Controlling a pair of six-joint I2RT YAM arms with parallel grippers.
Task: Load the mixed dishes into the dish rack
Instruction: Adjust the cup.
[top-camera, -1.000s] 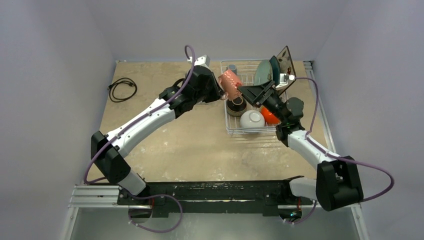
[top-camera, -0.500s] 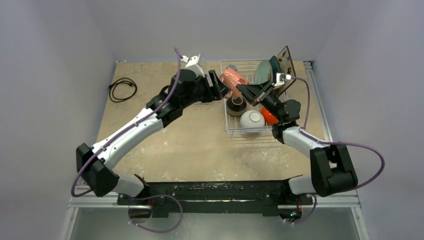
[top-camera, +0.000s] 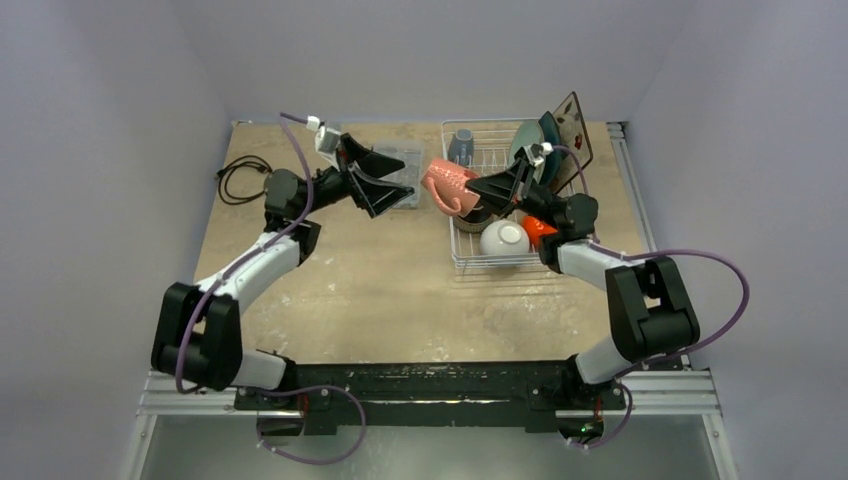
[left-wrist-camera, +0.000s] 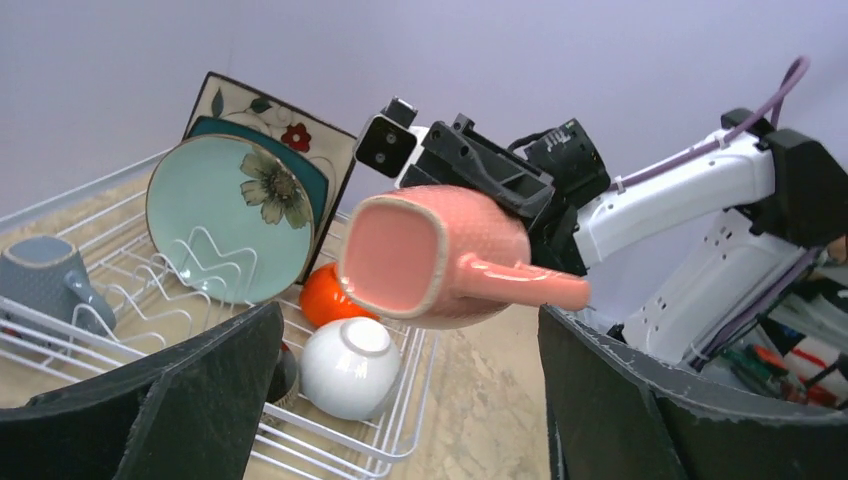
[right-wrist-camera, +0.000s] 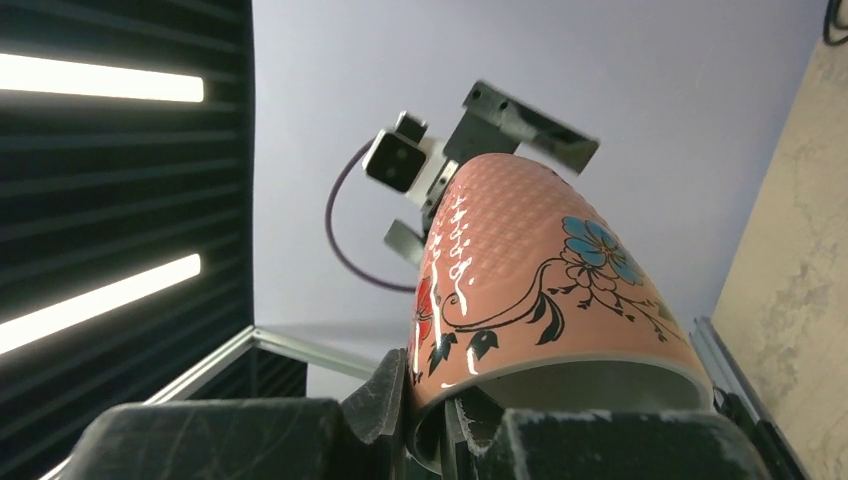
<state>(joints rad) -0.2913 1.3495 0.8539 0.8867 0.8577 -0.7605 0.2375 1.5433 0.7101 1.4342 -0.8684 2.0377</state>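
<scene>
The salmon-pink mug (top-camera: 448, 186) lies on its side in the air at the left rim of the dish rack (top-camera: 458, 262), just above the brown bowl (top-camera: 474, 214). Its long axis runs about level, left to right: the base faces the left arm and the open mouth faces the right arm. In the left wrist view the handle sticks out sideways. The right gripper (top-camera: 490, 188) is clamped on the mug's rim. The left gripper (top-camera: 398, 200) is spread wide with nothing in it, apart from the mug, over the counter (top-camera: 380, 290) by the clear plastic box (top-camera: 405, 163). The white bowl (top-camera: 505, 238) sits upside down in the rack.
</scene>
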